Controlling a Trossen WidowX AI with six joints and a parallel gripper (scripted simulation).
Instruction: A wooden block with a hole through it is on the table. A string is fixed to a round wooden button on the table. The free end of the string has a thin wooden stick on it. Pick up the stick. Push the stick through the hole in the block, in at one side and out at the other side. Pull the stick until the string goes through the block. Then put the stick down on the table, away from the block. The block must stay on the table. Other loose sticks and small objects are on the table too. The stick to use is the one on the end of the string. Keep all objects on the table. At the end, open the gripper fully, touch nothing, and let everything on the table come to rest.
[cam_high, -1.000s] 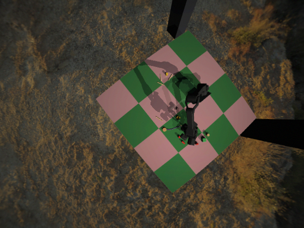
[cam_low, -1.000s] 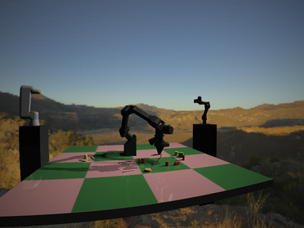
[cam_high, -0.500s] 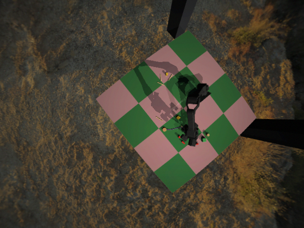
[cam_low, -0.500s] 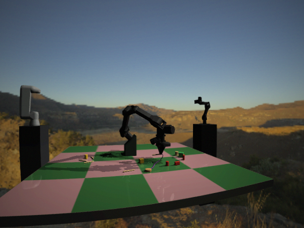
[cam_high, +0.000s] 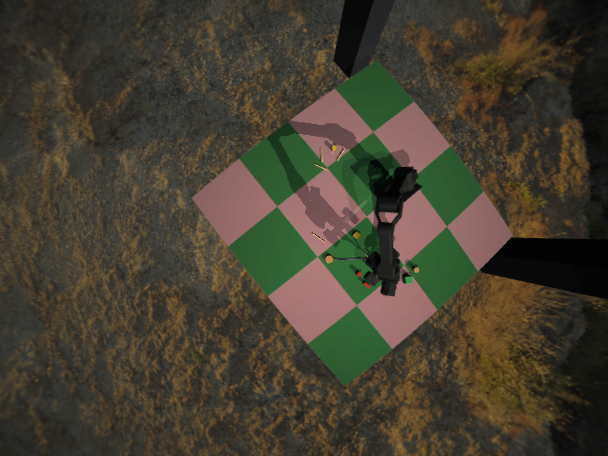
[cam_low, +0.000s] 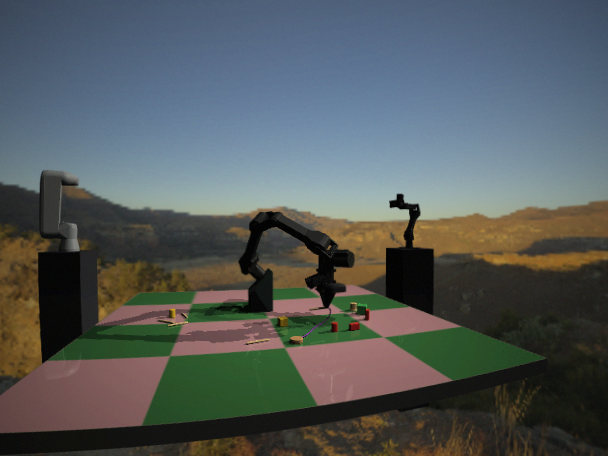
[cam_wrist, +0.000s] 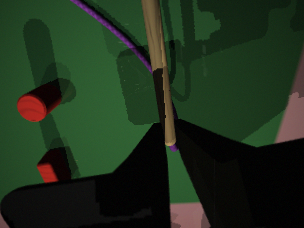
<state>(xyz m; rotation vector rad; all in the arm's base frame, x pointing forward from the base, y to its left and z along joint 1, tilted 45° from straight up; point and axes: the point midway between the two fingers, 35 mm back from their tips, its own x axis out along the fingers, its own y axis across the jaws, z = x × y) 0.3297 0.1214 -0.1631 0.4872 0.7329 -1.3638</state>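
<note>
The small yellowish block (cam_high: 356, 234) (cam_low: 282, 321) stands on the table; its hole cannot be made out now. The round wooden button (cam_high: 328, 259) (cam_low: 296, 340) lies in front of it in the exterior view. A purple string (cam_high: 345, 259) (cam_low: 316, 329) (cam_wrist: 107, 23) runs from the button up to my gripper (cam_low: 327, 306) (cam_wrist: 167, 128). The gripper is shut on the stick (cam_wrist: 153, 40) near its string end, above the table and to the right of the block in the exterior view. The stick is clear of the block. In the top view the arm hides the fingertips.
A red cylinder (cam_high: 358, 274) (cam_low: 334, 327) (cam_wrist: 32, 107) and a red block (cam_high: 366, 285) (cam_low: 354, 326) (cam_wrist: 48, 172) are near the gripper. A green block (cam_high: 408, 279) (cam_low: 362, 308) is beyond. A loose stick (cam_high: 318, 237) (cam_low: 258, 341) lies near the button; more lie by a yellow cylinder (cam_high: 333, 148) (cam_low: 172, 313).
</note>
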